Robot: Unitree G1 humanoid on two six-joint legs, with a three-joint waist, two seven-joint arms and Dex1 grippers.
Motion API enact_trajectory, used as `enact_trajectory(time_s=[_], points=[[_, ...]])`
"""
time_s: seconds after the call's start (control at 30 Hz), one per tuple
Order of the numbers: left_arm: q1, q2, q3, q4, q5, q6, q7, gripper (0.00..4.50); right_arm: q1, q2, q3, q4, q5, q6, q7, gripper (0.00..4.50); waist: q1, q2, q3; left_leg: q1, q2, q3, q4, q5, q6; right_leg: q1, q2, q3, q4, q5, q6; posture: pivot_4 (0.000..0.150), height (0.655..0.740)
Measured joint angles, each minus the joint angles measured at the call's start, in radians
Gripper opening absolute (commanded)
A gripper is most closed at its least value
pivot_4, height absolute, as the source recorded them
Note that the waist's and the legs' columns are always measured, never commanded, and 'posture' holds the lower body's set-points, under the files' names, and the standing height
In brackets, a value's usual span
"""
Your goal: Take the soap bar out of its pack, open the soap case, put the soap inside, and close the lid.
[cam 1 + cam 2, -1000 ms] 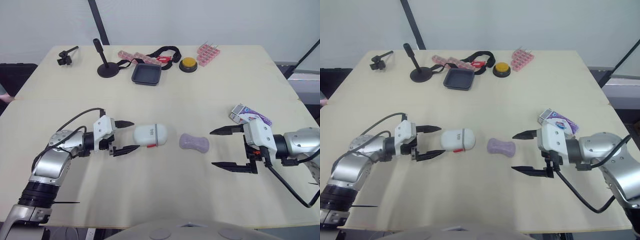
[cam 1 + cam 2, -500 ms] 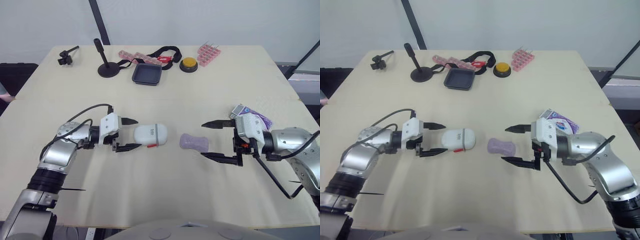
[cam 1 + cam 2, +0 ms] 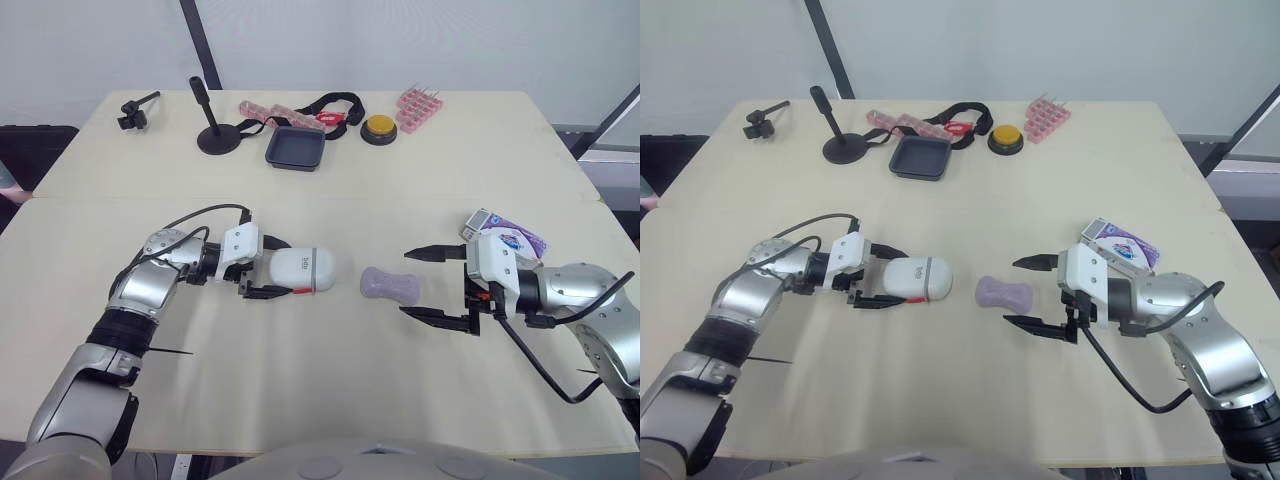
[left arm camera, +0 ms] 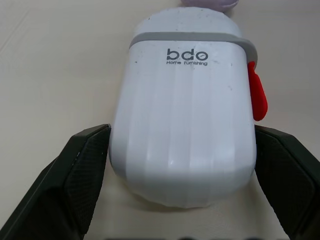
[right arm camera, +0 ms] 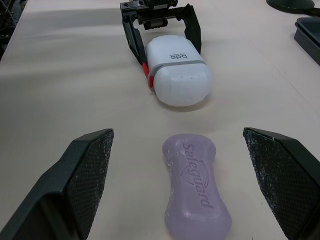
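White soap case [image 4: 182,115], left of centre, lies between the left gripper's [image 3: 283,269] spread fingers, which sit just beside its sides. The right gripper [image 3: 406,283] gapes wide, with the purple soap bar [image 3: 389,285] just beyond its fingertips. Bare tabletop [image 3: 320,380] lies below both.

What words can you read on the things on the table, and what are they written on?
"bdo": on the white soap case, near its grey band.
"Home Furnishing": small print just under "bdo" on the same case.
"safeguard": pressed into the purple soap bar.
The pack at the table's right side has print on it, but it is too small to read.
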State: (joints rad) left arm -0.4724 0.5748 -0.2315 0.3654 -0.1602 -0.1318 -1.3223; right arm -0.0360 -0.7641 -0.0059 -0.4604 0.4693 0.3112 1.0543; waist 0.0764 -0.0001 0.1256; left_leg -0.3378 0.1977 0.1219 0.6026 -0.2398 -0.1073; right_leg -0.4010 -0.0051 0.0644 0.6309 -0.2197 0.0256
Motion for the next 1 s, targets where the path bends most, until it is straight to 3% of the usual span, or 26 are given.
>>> enact_trajectory(time_s=[0.23,0.37,0.7,0.87,1.0], points=[[-0.036,-0.028,-0.022,0.063,0.016,-0.041,-0.021,4.5,0.014,-0.012,-0.003,-0.022,-0.004,0.006,-0.019,4.48,0.002,0.0,0.0,0.0,0.0,0.0,0.0,0.0,0.0,0.0,0.0,0.0,0.0,0.0,0.0,0.15,0.74],[-0.046,-0.028,-0.024,0.071,0.015,-0.047,-0.057,3.48,0.019,-0.017,-0.003,-0.023,-0.005,0.009,-0.029,4.5,0.002,0.0,0.0,0.0,0.0,0.0,0.0,0.0,0.0,0.0,0.0,0.0,0.0,0.0,0.0,0.15,0.74],[-0.037,-0.024,-0.021,0.051,0.018,-0.047,-0.053,3.48,-0.01,-0.014,0.003,-0.023,0.0,0.085,-0.071,4.5,0.0,0.0,0.0,0.0,0.0,0.0,0.0,0.0,-0.001,0.0,0.0,0.0,0.0,0.0,0.0,0.15,0.74],[0.078,0.05,0.038,-0.14,-0.041,0.043,-0.033,3.48,-0.131,0.048,0.015,-0.022,0.108,0.401,-0.218,4.5,-0.01,0.0,0.0,0.001,0.0,0.0,-0.003,0.001,-0.003,0.0,0.001,0.0,-0.001,0.0,0.0,0.15,0.74],[0.252,0.116,0.102,-0.322,-0.078,0.102,0.015,3.48,-0.253,0.198,-0.006,0.008,0.297,0.776,-0.391,4.5,-0.013,0.0,0.0,0.002,0.0,0.0,-0.008,0.002,-0.005,0.0,0.002,0.0,-0.004,0.0,0.0,0.15,0.74]])
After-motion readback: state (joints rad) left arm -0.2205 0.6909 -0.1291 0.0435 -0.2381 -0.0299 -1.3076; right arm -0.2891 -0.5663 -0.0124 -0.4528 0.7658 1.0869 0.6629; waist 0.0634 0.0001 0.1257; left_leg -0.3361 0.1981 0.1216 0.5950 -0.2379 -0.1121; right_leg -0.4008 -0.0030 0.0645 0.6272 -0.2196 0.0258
